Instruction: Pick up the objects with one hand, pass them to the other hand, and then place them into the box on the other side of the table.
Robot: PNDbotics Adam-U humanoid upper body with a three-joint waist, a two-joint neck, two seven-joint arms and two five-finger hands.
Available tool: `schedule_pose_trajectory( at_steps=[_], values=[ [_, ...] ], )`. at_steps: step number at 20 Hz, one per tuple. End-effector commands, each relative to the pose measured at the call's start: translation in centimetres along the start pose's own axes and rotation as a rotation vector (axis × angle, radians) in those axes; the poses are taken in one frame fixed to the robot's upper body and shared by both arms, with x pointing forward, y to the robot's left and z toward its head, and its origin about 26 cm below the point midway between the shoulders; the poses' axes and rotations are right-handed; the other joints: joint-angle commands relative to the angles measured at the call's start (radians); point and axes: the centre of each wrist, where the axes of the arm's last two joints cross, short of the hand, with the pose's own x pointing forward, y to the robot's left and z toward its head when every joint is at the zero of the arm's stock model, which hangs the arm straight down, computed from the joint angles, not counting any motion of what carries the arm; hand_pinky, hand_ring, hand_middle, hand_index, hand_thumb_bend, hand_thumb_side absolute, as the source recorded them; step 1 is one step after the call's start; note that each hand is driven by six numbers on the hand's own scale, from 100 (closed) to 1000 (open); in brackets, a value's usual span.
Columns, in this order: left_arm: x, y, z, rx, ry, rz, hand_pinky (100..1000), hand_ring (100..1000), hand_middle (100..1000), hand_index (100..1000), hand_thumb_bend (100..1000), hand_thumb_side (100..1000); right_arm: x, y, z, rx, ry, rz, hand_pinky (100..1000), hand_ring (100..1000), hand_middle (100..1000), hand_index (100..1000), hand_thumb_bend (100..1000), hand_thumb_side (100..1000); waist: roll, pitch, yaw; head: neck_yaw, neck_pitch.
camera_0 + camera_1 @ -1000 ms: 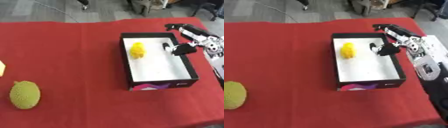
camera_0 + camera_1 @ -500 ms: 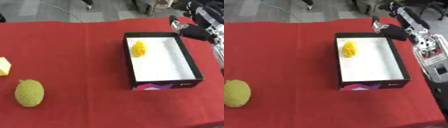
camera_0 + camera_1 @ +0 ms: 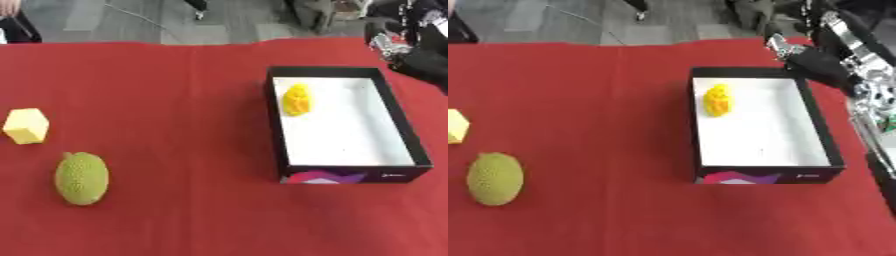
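A black box (image 3: 274, 120) with a white floor stands on the right of the red table. A bumpy yellow object (image 3: 297, 99) lies inside it near the far left corner. On the left, a green spiky fruit (image 3: 82, 178) lies near the front, with a yellow cube (image 3: 26, 125) just behind it. My right hand (image 3: 820, 62) hovers past the box's far right corner, blurred, open, with nothing in it. My left hand shows in no view.
The red cloth (image 3: 175, 100) covers the whole table between the fruit and the box. Grey floor and dark furniture legs lie beyond the far edge. My right forearm (image 3: 872, 100) runs along the box's right side.
My right hand has lifted out of the box and drawn back to its far right corner. The yellow object stays in the box. The camera has shifted.
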Motion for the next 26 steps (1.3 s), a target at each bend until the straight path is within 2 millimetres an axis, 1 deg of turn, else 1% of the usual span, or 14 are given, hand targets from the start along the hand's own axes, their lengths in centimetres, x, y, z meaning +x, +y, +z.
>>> schedule_pose_trajectory(
  at_steps=[1, 3, 4, 7, 9, 13, 19, 22, 24, 26],
  values=[
    [-1.0, 1.8, -1.2, -0.067, 0.080, -0.108, 919, 883, 773, 855, 546, 100, 0.9, -0.7, 0.0, -0.005, -0.022, 0.028, 1000, 1000, 843, 1000, 100, 437, 0.001, -0.028, 0.002, 0.022, -0.009],
    [-0.8, 1.6, -2.5, -0.120, 0.139, -0.174, 936, 893, 800, 850, 582, 100, 0.9, -0.7, 0.0, -0.004, -0.019, 0.027, 1000, 1000, 839, 1000, 100, 436, 0.000, -0.027, 0.002, 0.029, -0.010],
    [-0.6, 1.5, -3.0, -0.140, 0.164, -0.208, 951, 901, 816, 848, 615, 100, 0.8, -0.6, 0.0, -0.002, -0.016, 0.026, 1000, 1000, 838, 1000, 100, 437, 0.000, -0.026, 0.002, 0.032, -0.012],
    [0.3, 0.9, -4.5, -0.193, 0.203, -0.299, 975, 908, 833, 855, 648, 100, 0.7, -0.4, 0.0, 0.003, -0.008, 0.025, 1000, 1000, 831, 1000, 100, 435, -0.002, -0.022, 0.001, 0.034, -0.018],
    [0.9, 0.5, -5.2, -0.218, 0.210, -0.344, 987, 909, 831, 865, 650, 100, 0.7, -0.4, 0.0, 0.003, -0.006, 0.024, 1000, 1000, 825, 1000, 100, 435, -0.004, -0.018, -0.001, 0.035, -0.022],
    [1.9, -0.4, -6.3, -0.254, 0.202, -0.377, 999, 917, 837, 876, 666, 100, 0.8, -0.2, -0.1, 0.002, -0.002, 0.019, 1000, 1000, 822, 1000, 100, 435, -0.006, -0.011, -0.004, 0.039, -0.030],
    [3.2, -1.6, -7.2, -0.279, 0.161, -0.376, 990, 913, 828, 872, 663, 100, 1.0, 0.0, -0.3, 0.005, -0.006, 0.014, 1000, 1000, 819, 1000, 100, 434, -0.010, 0.005, -0.010, 0.045, -0.042],
    [3.9, -2.1, -7.3, -0.292, 0.146, -0.404, 990, 917, 834, 873, 617, 100, 1.1, 0.1, -0.3, 0.005, -0.011, 0.015, 1000, 1000, 816, 1000, 100, 442, -0.012, 0.013, -0.014, 0.051, -0.049],
    [4.1, -2.2, -7.4, -0.304, 0.144, -0.416, 990, 919, 835, 871, 551, 100, 1.1, 0.1, -0.4, 0.004, -0.011, 0.016, 1000, 1000, 814, 1000, 100, 446, -0.012, 0.017, -0.015, 0.053, -0.052],
    [4.1, -2.3, -7.4, -0.313, 0.153, -0.423, 991, 922, 837, 868, 508, 100, 1.2, 0.2, -0.4, 0.006, -0.012, 0.015, 1000, 1000, 813, 1000, 100, 450, -0.011, 0.021, -0.016, 0.055, -0.055]
  ],
)
